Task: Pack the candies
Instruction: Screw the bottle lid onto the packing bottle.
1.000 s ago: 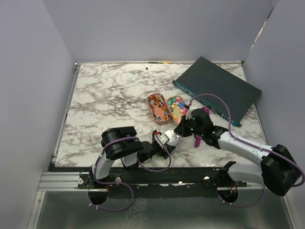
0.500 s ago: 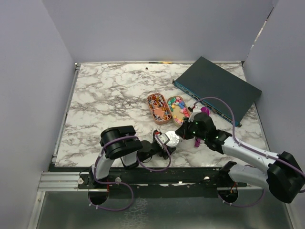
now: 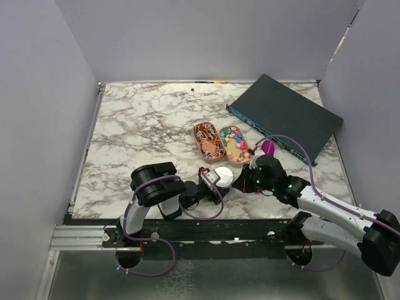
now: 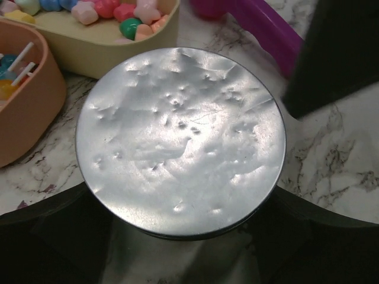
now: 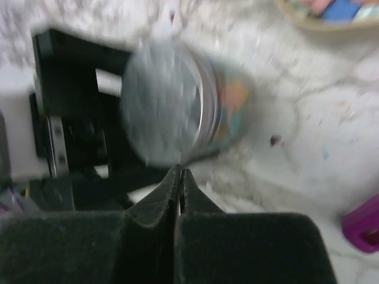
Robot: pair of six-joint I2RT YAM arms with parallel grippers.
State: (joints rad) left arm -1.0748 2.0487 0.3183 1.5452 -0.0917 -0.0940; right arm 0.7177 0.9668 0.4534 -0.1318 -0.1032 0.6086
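Lower centre of the overhead view: the left gripper [image 4: 177, 236] is clamped on a lidded round jar [image 3: 223, 177]. Just above it, the candies [image 3: 235, 141] lie in a yellow tray [image 4: 118, 56]; some appear packed in the jar. To the right of the jar, the right gripper [image 5: 178, 174] has its fingers pressed together and holds nothing.

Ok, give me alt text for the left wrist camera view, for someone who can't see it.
A round jar with a dented silver lid fills the frame, gripped by the left tool. Behind it, on the marble table, sit a cream tray of candies and an orange tray.
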